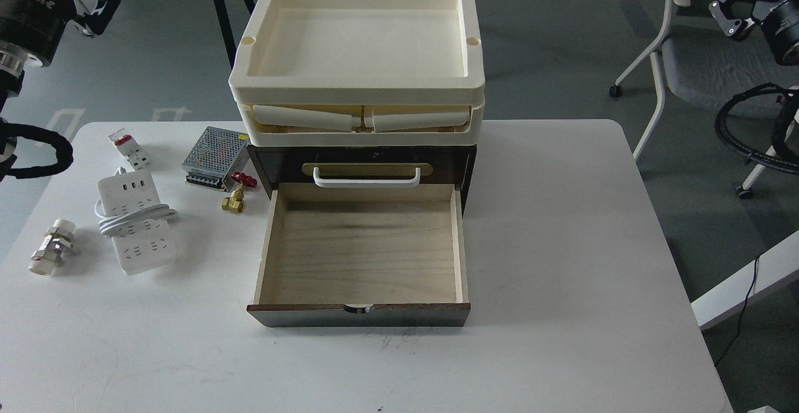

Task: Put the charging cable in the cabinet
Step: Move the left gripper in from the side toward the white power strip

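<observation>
- White and untouched, the charging cable (pixel 136 223) lies flat near the desk's (pixel 562 226) left edge, its thick cord looped around its middle — no pincer anywhere close to it.
- Dark brown, the cabinet (pixel 361 163) stands at the middle of the desk's far edge, two cream plastic trays (pixel 359 57) stacked on top; its pale wood drawer (pixel 362 244) is pulled fully out toward the near edge and holds nothing.
- Raised off the desk beyond its far left corner, the left pincer (pixel 93 7) is dark and seen at an angle; its fingers are apart.
- Beyond the far right corner, the right pincer (pixel 740 7) hangs in the air with its fingers spread and nothing between them.
- Clutter shares the left side: a small white-and-red breaker block (pixel 128 148), a perforated metal power-supply box (pixel 215 157), a brass valve with a red handle (pixel 238 191) just beside the cabinet, and a white pipe fitting (pixel 53 247) near the left edge.
- By the look of it, the drawer stands ready, while the grasp, the carry and the drop into the drawer — and perhaps its closing — all remain to be done.
</observation>
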Available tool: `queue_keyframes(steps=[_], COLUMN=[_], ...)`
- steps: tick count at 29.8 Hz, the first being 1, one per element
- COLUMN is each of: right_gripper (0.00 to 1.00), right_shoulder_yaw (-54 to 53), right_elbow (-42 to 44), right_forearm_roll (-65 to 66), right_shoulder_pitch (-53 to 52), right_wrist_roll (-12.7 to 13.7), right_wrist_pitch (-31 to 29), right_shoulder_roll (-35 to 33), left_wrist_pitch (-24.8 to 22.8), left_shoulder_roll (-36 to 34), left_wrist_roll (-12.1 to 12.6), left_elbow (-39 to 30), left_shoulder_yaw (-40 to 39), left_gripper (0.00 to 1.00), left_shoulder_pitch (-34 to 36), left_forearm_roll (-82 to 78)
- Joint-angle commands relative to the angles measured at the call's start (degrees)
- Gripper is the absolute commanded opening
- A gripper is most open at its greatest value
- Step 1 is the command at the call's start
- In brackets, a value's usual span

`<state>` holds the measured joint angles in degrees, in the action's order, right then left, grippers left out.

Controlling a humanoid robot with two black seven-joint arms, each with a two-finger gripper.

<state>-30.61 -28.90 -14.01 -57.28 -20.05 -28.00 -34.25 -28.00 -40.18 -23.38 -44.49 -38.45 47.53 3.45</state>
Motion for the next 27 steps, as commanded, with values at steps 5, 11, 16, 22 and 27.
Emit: queue_keyframes(steps=[5, 11, 16, 22, 27], right_gripper=[1.00, 1.00, 1.00, 1.00, 1.00], right_shoulder_yaw=[-0.15, -0.15, -0.24, -0.32, -0.32], right_elbow=[0.34, 0.25, 0.25, 0.34, 0.34], right_forearm_roll=[-0.14, -0.22, -0.49, -0.49, -0.49], right_shoulder_pitch=[0.41, 0.41, 0.50, 0.68, 1.99], right_wrist_roll=[-0.08, -0.08, -0.08, -0.16, -0.34], right_wrist_pitch=[0.00, 0.00, 0.00, 0.00, 0.00], right_shoulder_roll=[-0.20, -0.64, -0.73, -1.95, -3.10], left_wrist_pitch=[0.00, 0.00, 0.00, 0.00, 0.00], left_shoulder_roll=[1.42, 6.69, 6.96, -2.59, -17.80], left_wrist_roll=[2.98, 1.07, -4.48, -4.30, -4.30], left_elbow=[1.59, 13.55, 8.47, -15.32, -28.01], left_shoulder_yaw=[-0.75, -7.85, -15.76, -17.27, -17.45], left_gripper=[1.00, 1.00, 1.00, 1.00, 1.00], left_shoulder_pitch=[0.54, 0.28, -3.05, -8.76, -10.44], left_forearm_roll=[1.11, 5.78, 5.96, 1.67, -21.84])
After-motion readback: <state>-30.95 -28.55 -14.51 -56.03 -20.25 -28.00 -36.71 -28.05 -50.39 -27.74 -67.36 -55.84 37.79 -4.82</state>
